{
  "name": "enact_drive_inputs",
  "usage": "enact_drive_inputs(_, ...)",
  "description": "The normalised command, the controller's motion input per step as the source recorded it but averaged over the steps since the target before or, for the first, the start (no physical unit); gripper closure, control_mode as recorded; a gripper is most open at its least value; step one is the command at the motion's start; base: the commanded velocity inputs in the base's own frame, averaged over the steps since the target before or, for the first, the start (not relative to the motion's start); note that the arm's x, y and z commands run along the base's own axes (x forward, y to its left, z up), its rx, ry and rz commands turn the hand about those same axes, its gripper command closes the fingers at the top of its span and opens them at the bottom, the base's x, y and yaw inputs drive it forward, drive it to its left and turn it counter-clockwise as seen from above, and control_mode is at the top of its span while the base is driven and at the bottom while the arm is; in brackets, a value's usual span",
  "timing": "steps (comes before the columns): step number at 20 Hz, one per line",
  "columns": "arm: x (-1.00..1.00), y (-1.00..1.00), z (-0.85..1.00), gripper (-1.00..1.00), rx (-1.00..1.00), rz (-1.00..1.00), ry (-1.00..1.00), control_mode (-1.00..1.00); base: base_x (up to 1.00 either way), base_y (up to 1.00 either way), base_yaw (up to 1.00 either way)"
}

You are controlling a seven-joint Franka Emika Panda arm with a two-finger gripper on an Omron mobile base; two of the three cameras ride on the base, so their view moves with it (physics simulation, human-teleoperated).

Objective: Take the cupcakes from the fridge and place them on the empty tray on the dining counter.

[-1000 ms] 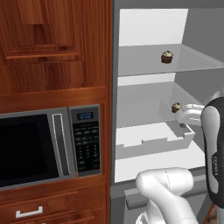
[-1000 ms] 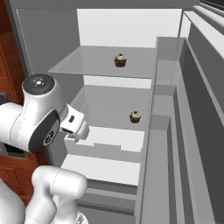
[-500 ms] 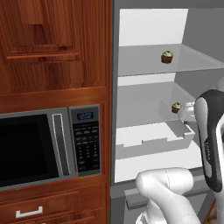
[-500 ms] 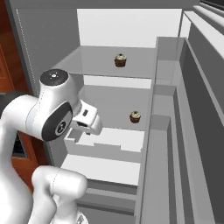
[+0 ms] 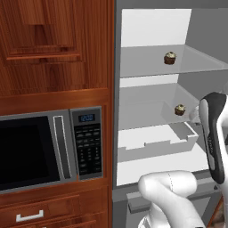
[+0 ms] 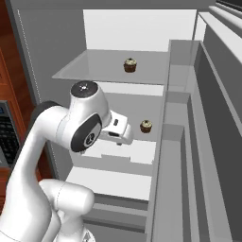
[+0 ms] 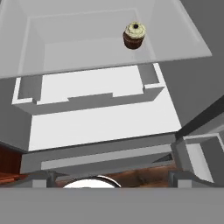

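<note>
**Pincer swinging in toward the lower cupcake**

Swinging rightward across the right base view since a second ago, the white hand is now sitting just left of the lower cupcake (image 6: 146, 126), where earlier it was well over by the fridge's left wall. The pincer (image 6: 124, 137) is standing spread wide and carrying nothing; its tips are pointing into the open fridge (image 6: 184, 61), at about the height of the middle glass shelf.

From the hand view, the lower cupcake (image 7: 134, 35) is lying ahead of the pincer and off to the upper right of centre, resting on that glass shelf, above the white drawer. So the coming move is, by my judgement, turning on one thing: the cupcake is lying deeper in and to one side of the pincer's line, not yet between the tips. It is round, so no long axis is mattering here.

The upper cupcake (image 6: 130, 65) is sitting on the shelf above, well apart.
</note>
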Motion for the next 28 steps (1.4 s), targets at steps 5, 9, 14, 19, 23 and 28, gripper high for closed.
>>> enact_drive_inputs(5, 0.42, -0.32, -0.07, -1.00, 0.00, 0.00, 0.00, -1.00, 0.00, 0.00, 0.00)
enact_drive_inputs(9, 0.58, -0.07, -0.04, -1.00, 0.00, 0.00, 0.00, -1.00, 0.00, 0.00, 0.00)
enact_drive_inputs(14, 0.47, -0.02, -0.11, -1.00, 0.00, 0.00, -0.03, -1.00, 0.00, 0.00, 0.00)
enact_drive_inputs(19, 0.27, -0.24, -0.49, -1.00, 0.00, 0.00, -0.16, -1.00, 0.00, 0.00, 0.00)
enact_drive_inputs(23, 0.37, -0.18, -0.48, -1.00, 0.00, 0.00, -0.15, -1.00, 0.00, 0.00, 0.00)
enact_drive_inputs(28, 0.72, 0.00, -0.08, -1.00, 0.00, 0.00, 0.00, -1.00, 0.00, 0.00, 0.00)
